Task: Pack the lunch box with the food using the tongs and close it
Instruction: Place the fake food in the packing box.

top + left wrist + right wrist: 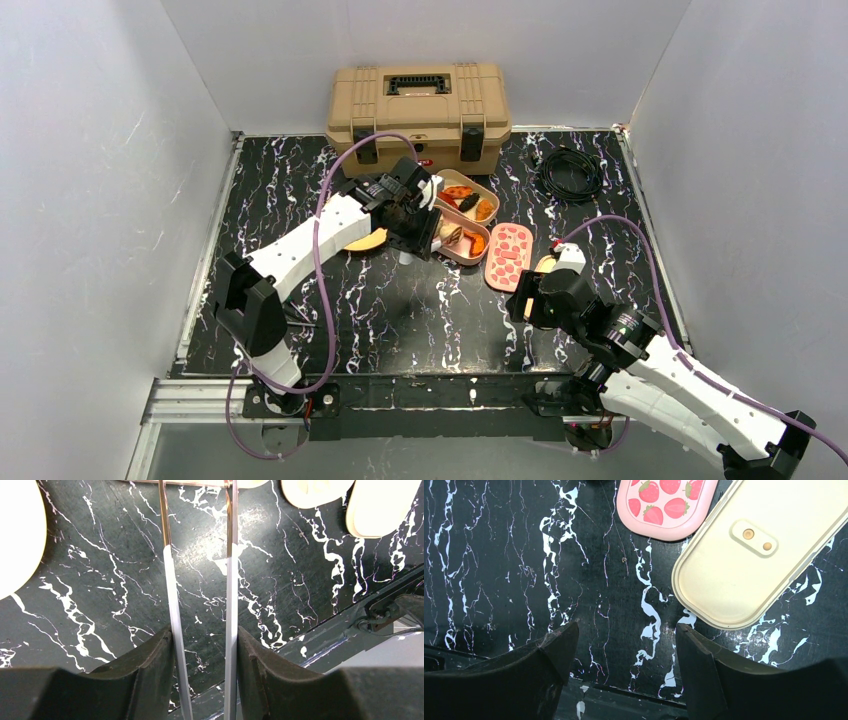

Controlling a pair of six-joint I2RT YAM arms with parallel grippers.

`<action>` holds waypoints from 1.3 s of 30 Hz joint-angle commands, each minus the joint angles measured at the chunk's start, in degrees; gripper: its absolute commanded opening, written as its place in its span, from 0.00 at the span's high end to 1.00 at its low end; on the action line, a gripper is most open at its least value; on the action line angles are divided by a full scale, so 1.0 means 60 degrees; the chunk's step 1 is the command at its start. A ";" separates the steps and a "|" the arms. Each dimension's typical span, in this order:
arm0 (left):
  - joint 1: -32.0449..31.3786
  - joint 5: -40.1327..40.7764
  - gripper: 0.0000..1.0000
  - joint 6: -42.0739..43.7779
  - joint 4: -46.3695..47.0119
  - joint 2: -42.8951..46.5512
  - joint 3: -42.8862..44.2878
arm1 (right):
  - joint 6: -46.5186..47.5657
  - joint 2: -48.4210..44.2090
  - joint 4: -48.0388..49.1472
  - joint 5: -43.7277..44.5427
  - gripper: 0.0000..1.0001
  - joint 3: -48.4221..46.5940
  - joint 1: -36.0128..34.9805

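Observation:
The lunch box's two open trays (pixel 441 180) lie at the table's middle with food in them: orange-red chunks (pixel 459 191), a dark brown piece (pixel 468 202) and tan pieces (pixel 452 233). My left gripper (pixel 418 232) hovers just left of the trays, shut on the tongs (pixel 171 580), whose two thin metal arms run forward between its fingers (pixel 150 660). The pink strawberry lid (pixel 508 255) and a cream inner lid (pixel 754 560) lie right of the trays. Just short of both lids, my right gripper (pixel 626 627) stands open and holds nothing.
A tan toolbox (pixel 418 110) stands against the back wall, with a coiled black cable (pixel 570 172) to its right. A plate (pixel 368 241) with tan food shows under the left arm. The metal rail (pixel 400 392) runs along the table's near edge.

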State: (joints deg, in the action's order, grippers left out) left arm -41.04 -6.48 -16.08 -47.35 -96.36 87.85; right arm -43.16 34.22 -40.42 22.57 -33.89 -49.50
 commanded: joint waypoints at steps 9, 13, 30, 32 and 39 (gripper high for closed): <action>-0.0089 -0.0282 0.55 -0.0077 0.0225 -0.0161 0.0138 | -0.0045 0.0055 0.0152 0.0232 0.20 -0.0050 0.0017; -0.0087 -0.0406 0.51 -0.0141 0.0219 -0.0088 0.0146 | -0.0029 0.0105 0.0172 0.0237 0.20 -0.0050 0.0017; 0.0975 0.1752 0.57 0.0066 -0.0688 0.2979 -0.0187 | 0.0038 0.0229 0.0270 0.0238 0.20 -0.0059 0.0017; 0.2064 0.1736 0.57 -0.0037 -0.0689 0.3678 -0.0854 | 0.0059 0.0218 0.0279 0.0241 0.20 -0.0081 0.0017; 0.5083 0.2133 0.54 -0.0024 0.0437 0.5567 -0.3811 | 0.0073 0.0130 0.0221 0.0254 0.20 -0.0155 0.0017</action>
State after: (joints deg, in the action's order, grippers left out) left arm -16.27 3.75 -16.49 -46.96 -66.67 72.40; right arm -43.07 35.31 -40.36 22.57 -33.89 -49.50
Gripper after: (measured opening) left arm 0.468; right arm 0.797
